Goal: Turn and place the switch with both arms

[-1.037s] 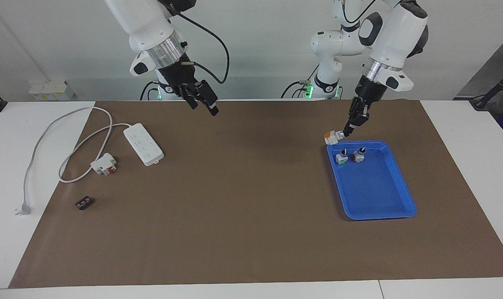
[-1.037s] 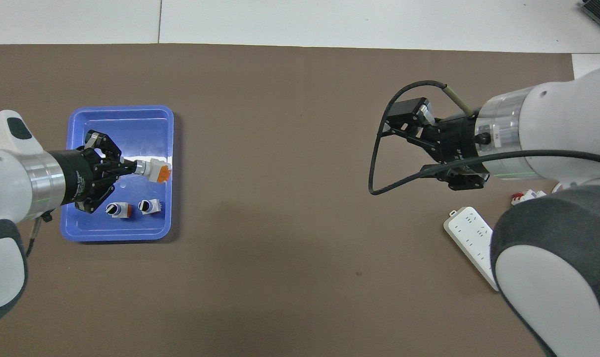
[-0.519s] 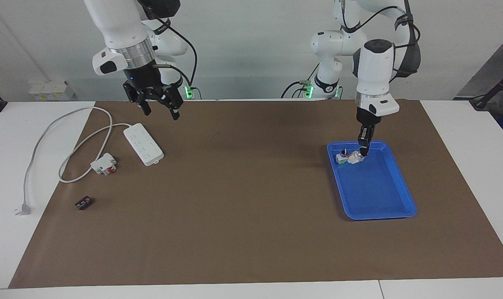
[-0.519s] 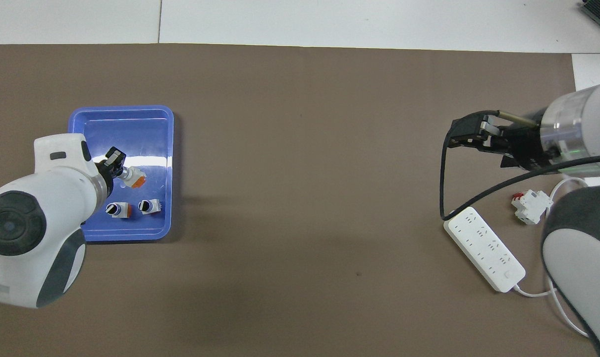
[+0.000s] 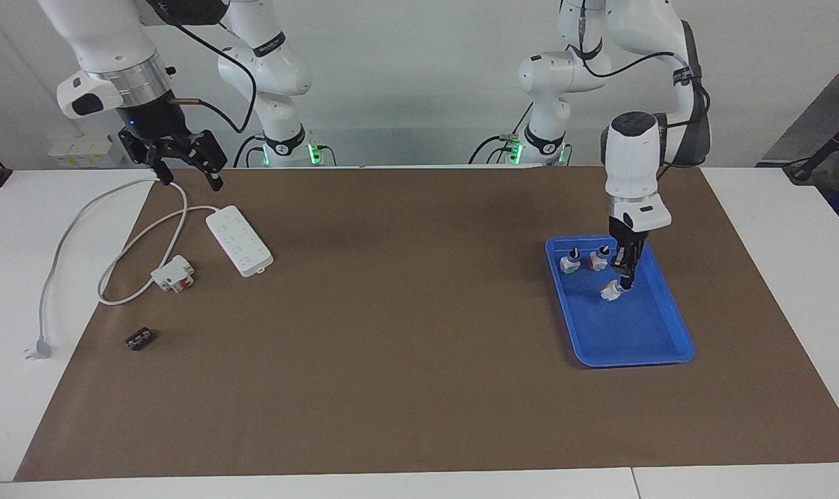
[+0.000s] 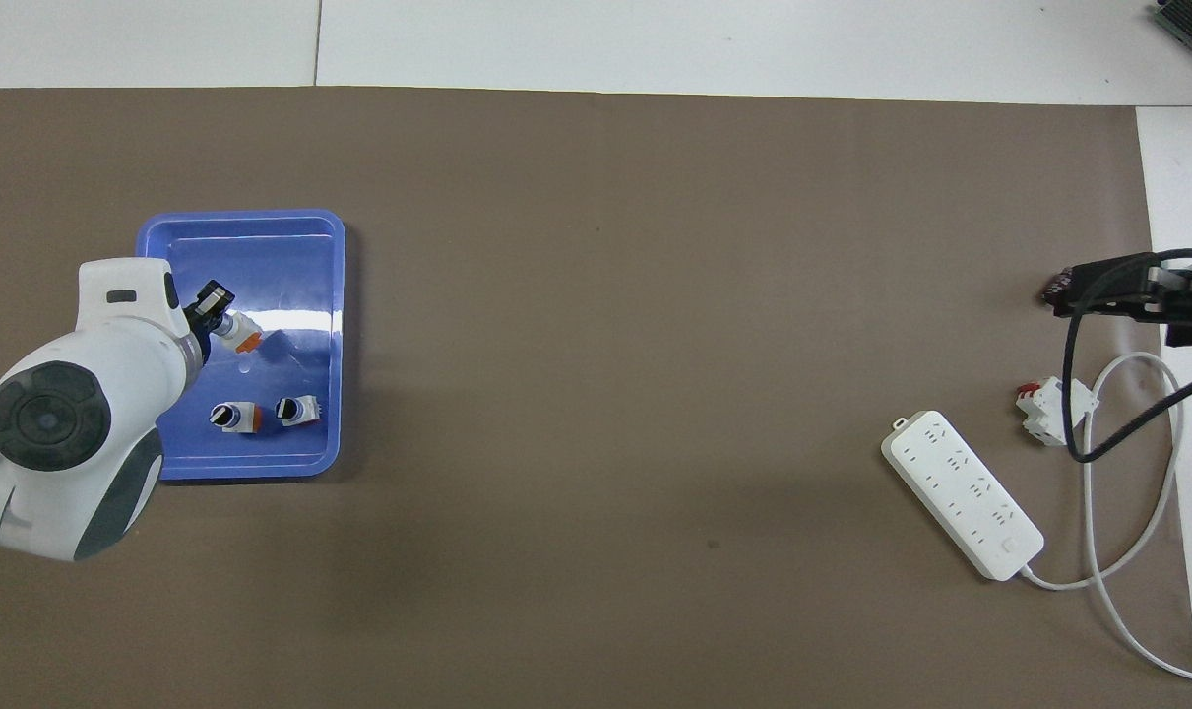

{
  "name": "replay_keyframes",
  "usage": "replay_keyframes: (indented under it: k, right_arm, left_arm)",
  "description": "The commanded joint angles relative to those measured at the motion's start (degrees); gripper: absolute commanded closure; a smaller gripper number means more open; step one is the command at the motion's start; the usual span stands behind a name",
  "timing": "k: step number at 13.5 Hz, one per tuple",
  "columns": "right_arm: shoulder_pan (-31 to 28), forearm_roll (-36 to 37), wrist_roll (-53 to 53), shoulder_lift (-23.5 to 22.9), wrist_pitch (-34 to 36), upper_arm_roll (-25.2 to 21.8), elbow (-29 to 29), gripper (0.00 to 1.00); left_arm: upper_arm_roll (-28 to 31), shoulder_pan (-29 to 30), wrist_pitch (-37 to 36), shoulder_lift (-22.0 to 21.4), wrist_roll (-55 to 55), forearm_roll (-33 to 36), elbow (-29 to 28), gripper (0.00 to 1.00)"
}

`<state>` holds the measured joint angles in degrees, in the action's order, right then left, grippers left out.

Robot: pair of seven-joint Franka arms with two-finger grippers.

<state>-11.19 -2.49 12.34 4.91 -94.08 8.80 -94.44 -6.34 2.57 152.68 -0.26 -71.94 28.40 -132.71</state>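
The switch [image 5: 608,292] [image 6: 235,336], white with an orange end block, hangs tilted low inside the blue tray [image 5: 658,346] [image 6: 261,231]. My left gripper [image 5: 625,281] [image 6: 214,307] points down into the tray, shut on the switch's knob end. I cannot tell whether the switch touches the tray floor. My right gripper [image 5: 185,174] is open and holds nothing, raised over the mat's edge above the white cable at the right arm's end of the table.
Two like switches [image 5: 569,262] [image 5: 599,258] stand in the tray, nearer to the robots than the held one. A white power strip [image 5: 239,240] [image 6: 962,492], a white-and-red block [image 5: 173,272] [image 6: 1048,409] and a small black part [image 5: 139,339] lie toward the right arm's end.
My left gripper carried the switch from above the tray's rim down into the tray. My right arm swung away from the table's middle toward its own end.
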Motion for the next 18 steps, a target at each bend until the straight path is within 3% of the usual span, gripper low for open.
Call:
replay_keyframes:
  k: [1,4,5,6,10,13,18]
  right_arm:
    - [9.0,2.0,-2.7,2.3,2.0,-9.5,-2.4,0.00]
    - [9.6,2.0,-7.4,3.3,2.2,-10.3,-3.8,0.00]
    - [9.6,2.1,-7.3,3.1,2.1,-10.3,-3.6,0.00]
    - [9.7,2.2,-7.2,3.1,2.6,-10.2,-3.6,0.00]
    - [14.0,6.2,-8.2,1.3,4.3,-11.9,0.1,0.00]
    - [16.1,6.4,-8.4,1.6,5.4,-12.4,-0.4,0.00]
    - [15.9,5.3,-8.7,1.5,6.0,-13.2,-0.2,0.00]
  left_arm:
    - [-0.5,0.8,2.4,-0.8,-0.5,1.7,-3.4,1.00]
    - [-0.6,0.7,2.3,-1.2,-0.5,1.7,-4.2,1.00]
    - [-0.4,0.9,2.3,-0.6,0.5,1.7,-2.7,0.08]
    - [-0.3,2.1,1.6,-0.4,-0.5,1.5,-1.7,0.00]
    - [-0.8,0.0,-2.7,-3.3,-0.2,1.4,-1.4,0.00]
    - [-0.9,-0.9,-2.7,-4.7,0.8,1.5,-0.3,0.00]
    - [-1.0,-3.3,-2.7,-3.9,18.1,1.5,4.0,0.00]
